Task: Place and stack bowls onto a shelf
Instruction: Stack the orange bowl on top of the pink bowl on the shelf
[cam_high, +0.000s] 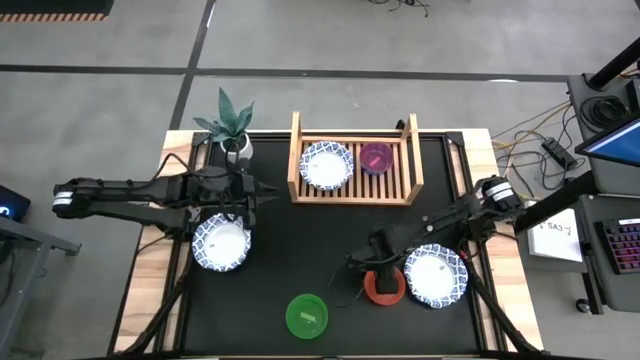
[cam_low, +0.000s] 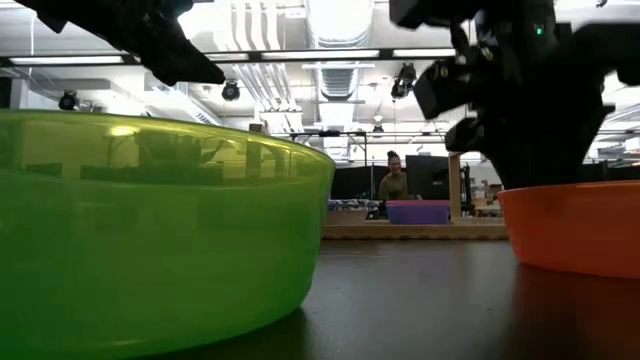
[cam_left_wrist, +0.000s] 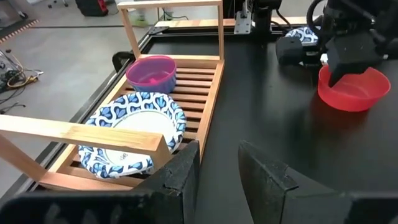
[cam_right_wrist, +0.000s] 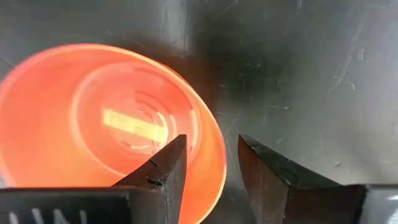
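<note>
The green bowl (cam_low: 150, 230) is seen nearest, unstacked at the surface's front edge. Leftward, the left end effector (cam_left_wrist: 217, 165) is held narrowly parted and empty, beside a patterned bowl (cam_high: 221, 243). On the shelf (cam_high: 300, 165), another patterned bowl (cam_high: 326, 165) and the magenta bowl (cam_high: 376, 157) are placed. The right end effector (cam_right_wrist: 211, 163) is set astride the red bowl (cam_right_wrist: 112, 124) rim, seemingly for lifting.

We saw a glossy plastic red bowl (cam_right_wrist: 106, 124), a light wooden slatted shelf (cam_left_wrist: 205, 93), and a scratched, slightly shiny black table top (cam_right_wrist: 298, 74).
</note>
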